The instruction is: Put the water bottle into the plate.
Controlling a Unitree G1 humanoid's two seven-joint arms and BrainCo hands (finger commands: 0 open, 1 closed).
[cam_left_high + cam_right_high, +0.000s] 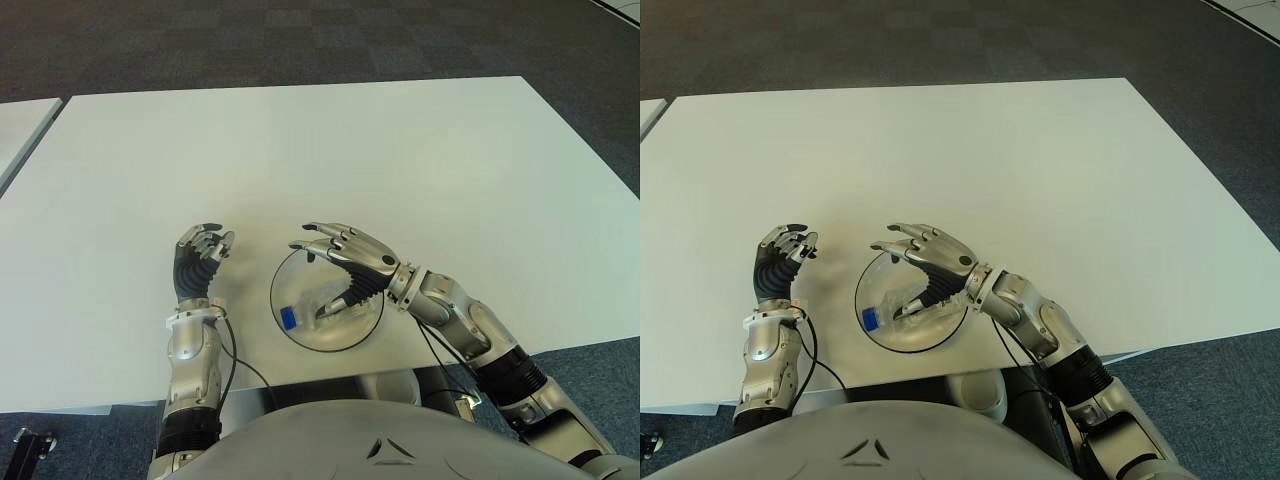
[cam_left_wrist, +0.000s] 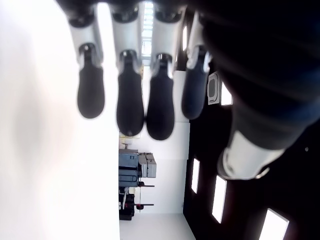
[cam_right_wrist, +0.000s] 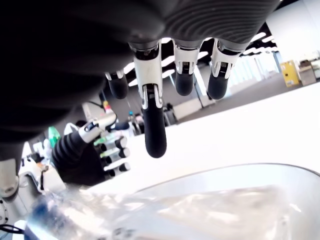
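The water bottle (image 1: 318,304) lies in the plate (image 1: 283,281), and the right hand (image 1: 345,262) above it is open and holds nothing, so it should lift straight up without bumping it, while the left hand (image 1: 200,258) beside the plate is loosely curled and empty.

The right hand (image 1: 345,262) hides part of the water bottle (image 1: 312,305) and plate (image 1: 283,275)

Two head cameras look steeply down on the white table (image 1: 400,150), sharing the whole scene, both hands low in frame. Each wrist camera sits close behind its own fingers, looking along the tabletop.
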